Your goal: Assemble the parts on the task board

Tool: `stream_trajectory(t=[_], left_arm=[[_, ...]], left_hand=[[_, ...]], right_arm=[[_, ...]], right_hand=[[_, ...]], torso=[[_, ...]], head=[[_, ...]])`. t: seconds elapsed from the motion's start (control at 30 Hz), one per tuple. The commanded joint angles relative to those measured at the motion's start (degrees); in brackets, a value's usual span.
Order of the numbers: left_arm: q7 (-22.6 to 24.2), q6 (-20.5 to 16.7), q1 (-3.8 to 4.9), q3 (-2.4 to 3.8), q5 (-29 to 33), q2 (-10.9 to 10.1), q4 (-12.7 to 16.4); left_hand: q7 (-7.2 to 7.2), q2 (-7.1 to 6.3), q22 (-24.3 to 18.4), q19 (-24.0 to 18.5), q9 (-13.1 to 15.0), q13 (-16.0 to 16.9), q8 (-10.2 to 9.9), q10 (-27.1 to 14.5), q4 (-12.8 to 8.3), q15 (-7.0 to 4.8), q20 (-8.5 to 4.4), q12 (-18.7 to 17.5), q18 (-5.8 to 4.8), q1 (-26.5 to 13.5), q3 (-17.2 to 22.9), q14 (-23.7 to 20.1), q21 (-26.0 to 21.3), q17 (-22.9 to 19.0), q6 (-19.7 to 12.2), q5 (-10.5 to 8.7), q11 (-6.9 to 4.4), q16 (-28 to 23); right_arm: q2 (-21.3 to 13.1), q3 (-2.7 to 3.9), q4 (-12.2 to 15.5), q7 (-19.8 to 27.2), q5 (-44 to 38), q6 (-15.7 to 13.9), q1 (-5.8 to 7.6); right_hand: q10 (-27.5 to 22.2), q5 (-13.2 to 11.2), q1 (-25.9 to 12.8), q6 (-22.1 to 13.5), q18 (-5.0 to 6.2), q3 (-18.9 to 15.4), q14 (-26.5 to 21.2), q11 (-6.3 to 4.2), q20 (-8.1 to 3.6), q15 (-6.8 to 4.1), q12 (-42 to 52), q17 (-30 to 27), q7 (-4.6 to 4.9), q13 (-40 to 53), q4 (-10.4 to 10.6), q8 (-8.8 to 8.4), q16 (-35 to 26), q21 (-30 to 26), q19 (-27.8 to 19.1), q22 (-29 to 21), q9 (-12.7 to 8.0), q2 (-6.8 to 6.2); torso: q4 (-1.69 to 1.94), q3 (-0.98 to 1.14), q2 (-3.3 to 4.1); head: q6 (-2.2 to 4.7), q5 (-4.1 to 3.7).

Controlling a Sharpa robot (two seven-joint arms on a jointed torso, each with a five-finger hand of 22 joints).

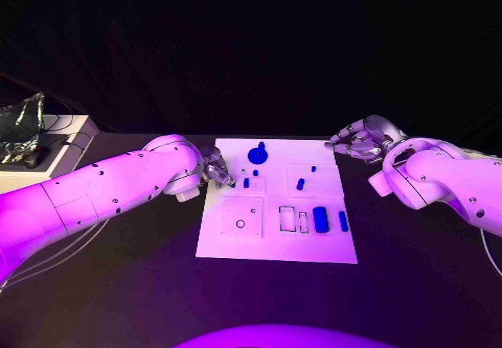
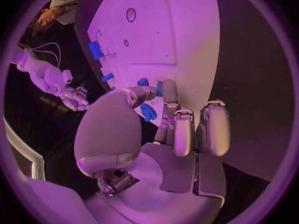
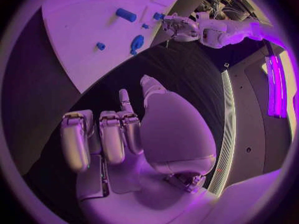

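several small blue parts sit on the white task board [image 1: 274,250], which lies in the middle of the black table [image 1: 418,290]. a round blue part with a little tab [image 1: 257,154] is up near the board's far edge, and two tiny ones [image 1: 246,183] sit just below it toward the left edge. another short blue piece [image 1: 300,184] is nearer the middle, with a small dot of a part [image 1: 313,169] beyond it. down toward the board's near right corner a fat blue block [image 1: 321,219] and a thin blue bar [image 1: 343,221] stand side by side, right next to some outlined slots.

the left hand [image 1: 217,171] is at the board's left edge, fingertips [image 2: 169,90] over the board right by a blue part [image 2: 148,111]; can't tell if it's actually pinching anything or just touching. the right hand [image 1: 361,139] hovers off the board's far right corner, fingers curled in with nothing in them.

a white box [image 1: 42,148] with some crinkly foil sits at the table's far left.
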Motion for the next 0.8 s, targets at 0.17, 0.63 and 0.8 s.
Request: stream_trajectory(t=[0.17, 0.63, 0.8], left_arm=[[-0.47, 1.81, -0.1, -0.07, -0.45, 0.22, -0.14], [-0.73, 2.5, -0.08, -0.04, -0.46, 0.88, -0.91], [-0.99, 3.55, -0.07, -0.11, -0.34, 1.43, -1.51]], left_hand=[[-0.54, 0.41, 3.29, 0.32, 2.04, -0.06, 0.12, 0.42, -9.97, -0.28, -0.01, -0.21, -0.91, -0.03, 9.54, 5.38, 0.37, 12.71, 1.06, 0.1, -0.05, 0.02], [-0.55, 0.38, 3.28, 0.31, 2.03, -0.07, 0.1, 0.44, -10.03, -0.28, -0.02, -0.23, -0.91, -0.01, 9.59, 5.39, 0.37, 12.77, 1.09, 0.09, -0.06, 0.05], [-0.54, 0.36, 3.3, 0.32, 2.02, -0.08, 0.06, 0.48, -10.12, -0.29, -0.03, -0.27, -0.91, -0.01, 9.68, 5.41, 0.38, 12.81, 1.16, 0.07, -0.06, 0.07]], right_arm=[[0.04, 0.01, 0.0, 0.64, -0.28, 0.48, -0.05], [0.04, 0.01, 0.01, 0.63, -0.27, 0.45, -0.05], [0.03, 0.01, 0.04, 0.61, -0.27, 0.45, -0.05]], right_hand=[[5.5, 0.21, -0.66, -0.44, -0.62, 0.39, 5.69, -0.38, -0.59, -0.41, 0.06, 13.59, 0.09, 14.65, 0.01, 0.32, -0.11, -0.22, 4.89, 13.2, 0.07, 0.08], [5.48, 0.21, -0.9, -0.53, -0.61, 0.52, 5.68, -0.39, -0.6, -0.43, 0.04, 13.56, 0.08, 14.62, -0.02, 0.42, -0.12, -0.26, 4.88, 13.17, 0.21, 0.04], [5.48, 0.21, -0.9, -0.53, -0.61, 0.52, 5.68, -0.39, -0.6, -0.43, 0.04, 13.56, 0.08, 14.62, -0.02, 0.42, -0.12, -0.26, 4.88, 13.17, 0.21, 0.04]], torso=[[-0.03, 0.0, 0.02], [0.05, 0.04, 0.03], [0.01, 0.05, 0.08]], head=[[-0.09, -0.02], [-0.17, -0.11], [-0.37, -0.06]])
